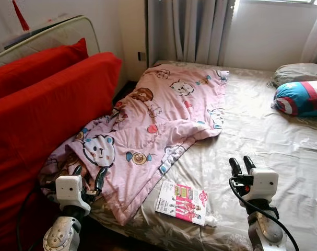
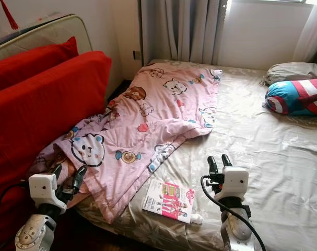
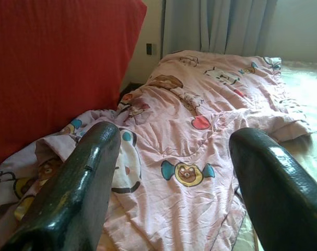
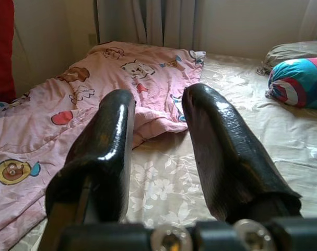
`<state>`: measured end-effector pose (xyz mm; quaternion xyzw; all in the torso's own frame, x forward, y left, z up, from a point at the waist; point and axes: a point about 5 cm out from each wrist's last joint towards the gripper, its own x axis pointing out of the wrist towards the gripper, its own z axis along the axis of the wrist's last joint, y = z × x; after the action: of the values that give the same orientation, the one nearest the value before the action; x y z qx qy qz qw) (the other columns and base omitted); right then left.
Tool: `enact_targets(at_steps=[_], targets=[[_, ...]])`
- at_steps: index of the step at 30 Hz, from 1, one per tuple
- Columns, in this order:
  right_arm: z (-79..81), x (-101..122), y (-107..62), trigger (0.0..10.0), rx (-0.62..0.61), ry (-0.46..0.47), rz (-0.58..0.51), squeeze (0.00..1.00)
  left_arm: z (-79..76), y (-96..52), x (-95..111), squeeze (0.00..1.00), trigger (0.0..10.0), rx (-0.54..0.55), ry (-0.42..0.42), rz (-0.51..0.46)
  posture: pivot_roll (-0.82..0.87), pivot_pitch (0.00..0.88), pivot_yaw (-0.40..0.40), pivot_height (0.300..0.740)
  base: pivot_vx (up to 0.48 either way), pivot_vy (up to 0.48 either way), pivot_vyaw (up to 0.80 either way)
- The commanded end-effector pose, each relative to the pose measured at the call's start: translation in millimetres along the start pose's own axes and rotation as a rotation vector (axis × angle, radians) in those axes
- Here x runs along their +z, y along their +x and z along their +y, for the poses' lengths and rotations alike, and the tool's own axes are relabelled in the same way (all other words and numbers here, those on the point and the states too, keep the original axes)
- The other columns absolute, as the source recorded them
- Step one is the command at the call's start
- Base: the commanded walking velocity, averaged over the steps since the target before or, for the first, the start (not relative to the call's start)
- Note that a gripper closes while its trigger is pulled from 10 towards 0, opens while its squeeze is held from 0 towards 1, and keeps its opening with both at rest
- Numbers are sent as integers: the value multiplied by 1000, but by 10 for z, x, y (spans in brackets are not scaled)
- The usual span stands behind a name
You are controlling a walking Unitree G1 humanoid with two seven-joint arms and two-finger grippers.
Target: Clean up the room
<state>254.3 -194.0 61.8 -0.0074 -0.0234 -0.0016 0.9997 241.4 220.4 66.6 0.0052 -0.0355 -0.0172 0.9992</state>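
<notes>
**Fingers spread at the quilt's near corner**

Fingers of the left gripper [image 1: 89, 177] stand apart, empty, at the near corner of the pink quilt [image 1: 158, 117]. The quilt runs long from that corner up the bed [image 1: 283, 151] toward the curtains, so the left arm is nearer. The right gripper [image 1: 242, 165], fingers slightly parted and empty, hovers over bare sheet just beyond the booklet [image 1: 183, 201].

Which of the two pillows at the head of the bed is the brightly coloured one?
The nearer pillow, blue with red and white stripes. The grey pillow behind it, closer to the window wall, is plain.
</notes>
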Motion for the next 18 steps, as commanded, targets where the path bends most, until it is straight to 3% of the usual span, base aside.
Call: enact_targets(at_steps=[1,9,13,18], targets=[[-16,8,-26,10000,-6,1,2,0,5,-7,13,0,10000,-2,9,4,-48,0,17,685,0,0,0],[-45,26,23,10000,14,-15,58,0,-75,7,53,0,10000,-13,-2,5,-46,0,-4,685,0,0,0],[-43,77,48,10000,25,-14,20,0,-76,30,70,0,10000,-12,-5,3,-54,0,-3,660,0,0,0],[-18,69,115,10000,25,2,37,0,-85,106,93,0,10000,-18,-4,2,-65,0,0,660,0,0,0]])
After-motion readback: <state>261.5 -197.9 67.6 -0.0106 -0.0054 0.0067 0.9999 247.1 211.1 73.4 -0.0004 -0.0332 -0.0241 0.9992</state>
